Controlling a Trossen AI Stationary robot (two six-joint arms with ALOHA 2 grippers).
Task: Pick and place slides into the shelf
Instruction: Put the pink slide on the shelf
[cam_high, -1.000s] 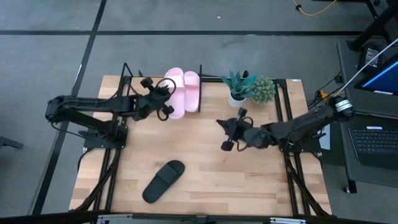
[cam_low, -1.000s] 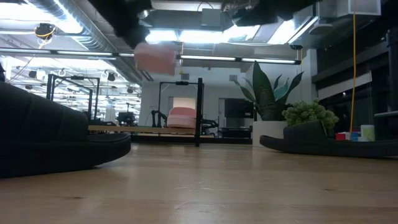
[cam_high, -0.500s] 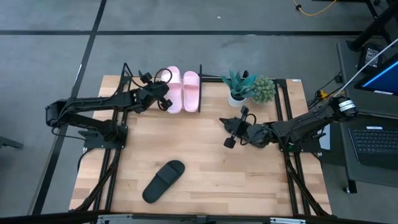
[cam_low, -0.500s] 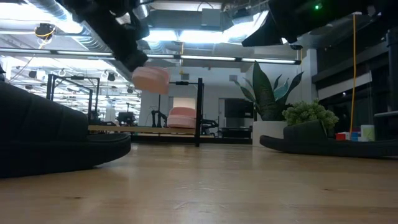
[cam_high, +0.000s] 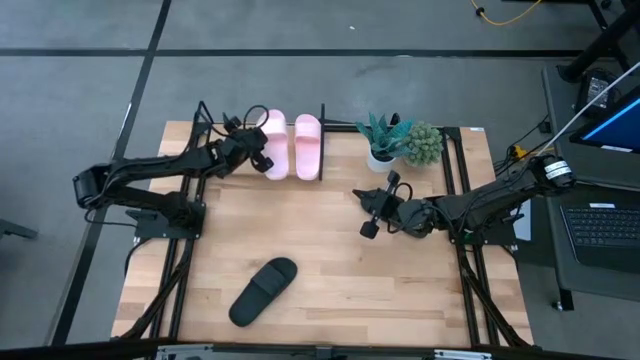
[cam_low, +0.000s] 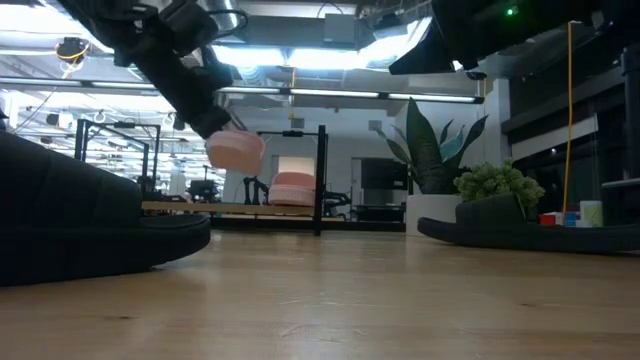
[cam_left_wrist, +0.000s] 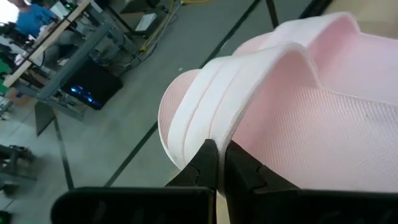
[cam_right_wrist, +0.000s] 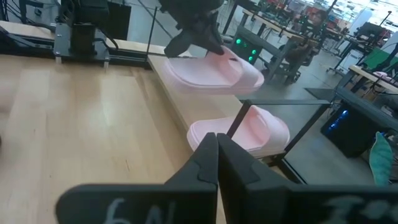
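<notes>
My left gripper (cam_high: 252, 152) is shut on a light pink slide (cam_high: 272, 146) over the left part of the shelf (cam_high: 322, 118) at the table's far edge. In the low view this slide (cam_low: 236, 151) hangs above the shelf's wooden base (cam_low: 190, 208). A second pink slide (cam_high: 307, 147) rests sole-down on the shelf beside it, against the right end frame. A black slide (cam_high: 264, 290) lies on the table near the front edge. My right gripper (cam_high: 370, 212) is shut and empty above the table's middle right. My left gripper pinches the edge of the pink slide's wide strap (cam_left_wrist: 231, 127) between its two fingers (cam_left_wrist: 205, 158). It comes at the slide slanting from the table's left and above. The slide is lifted clear of the shelf base, roughly level, its length pointing from near to far.
A potted plant (cam_high: 382, 137) and a green bushy plant (cam_high: 423, 143) stand at the far edge, right of the shelf. Black side rails (cam_high: 462, 180) run along both table sides. Bare wooden tabletop (cam_high: 330, 250) lies between the arms.
My left gripper has carried the pink slide toward the table's far left and down, closer to the shelf base. The slide has turned to lie parallel to the other pink slide, with a gap between them. My right gripper has shifted slightly toward the right.
</notes>
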